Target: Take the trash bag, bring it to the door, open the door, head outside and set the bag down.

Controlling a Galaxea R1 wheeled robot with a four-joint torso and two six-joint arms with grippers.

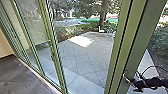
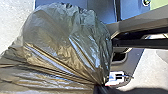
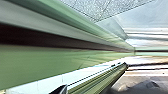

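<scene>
The left pincer (image 2: 100,85) grasps the glossy dark plastic trash bag (image 2: 67,42); beside the right pincer (image 1: 128,78), state unclear, the green metal door frame (image 1: 135,37) likely needs steady pushing to open.

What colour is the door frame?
Green. It shows best in the head view.

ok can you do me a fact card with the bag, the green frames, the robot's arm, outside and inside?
bag: dark, shiny trash bag, bunched at its neck
frames: tall green frames, some with glass
arm: black right arm, by a green frame
outside: paving with a bright patch, tree trunk, bushes
inside: dark floor
</scene>
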